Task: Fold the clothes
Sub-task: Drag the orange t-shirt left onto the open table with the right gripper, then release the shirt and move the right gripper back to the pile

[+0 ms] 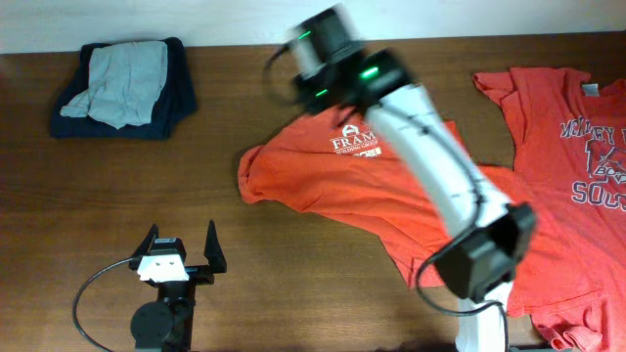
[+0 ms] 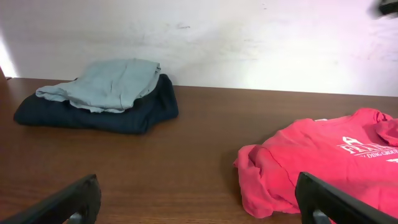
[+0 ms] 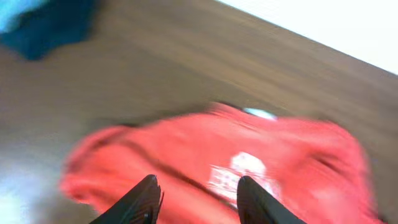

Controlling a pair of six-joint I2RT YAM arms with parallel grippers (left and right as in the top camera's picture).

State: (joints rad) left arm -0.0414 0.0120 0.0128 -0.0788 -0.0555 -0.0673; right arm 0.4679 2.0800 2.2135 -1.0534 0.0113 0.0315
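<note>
- Upper left, overhead view: a folded navy garment (image 1: 171,103) lies on the bench (image 1: 117,196), a dark brown surface with a wood grain. A folded pale grey garment (image 1: 125,78) of soft knit rests on top of it, its edges uneven.
- Lower left: the left pincer (image 1: 181,240) is held well above bare wood, well apart from all cloth. Its two black fingers are spread wide with nothing between them. A white block sits behind them and a black cable loops off to the left.
- Centre: the centre T-shirt (image 1: 323,176), orange-red cotton, lies spread but rumpled, with its left edge bunched into soft folds. The white print reads "FRAM" under a small arch-shaped logo. The finer line beneath reads "BUILDING GROUP".
- Centre to upper centre: the right arm (image 1: 440,166), a white tube with black joints and green lights, crosses this shirt on a diagonal and is motion-blurred.
- Right wrist view: the right pincer (image 3: 198,180) hangs above the white print, its black fingers apart and gripping nothing. Contact with the cloth cannot be told.
- Right edge: the right T-shirt (image 1: 548,225), also orange-red, lies flat and face up with a white neck label. Its pale print is cut by the frame, and "SOC" is legible. Its lower left meets the centre T-shirt, but which lies on top cannot be told.
</note>
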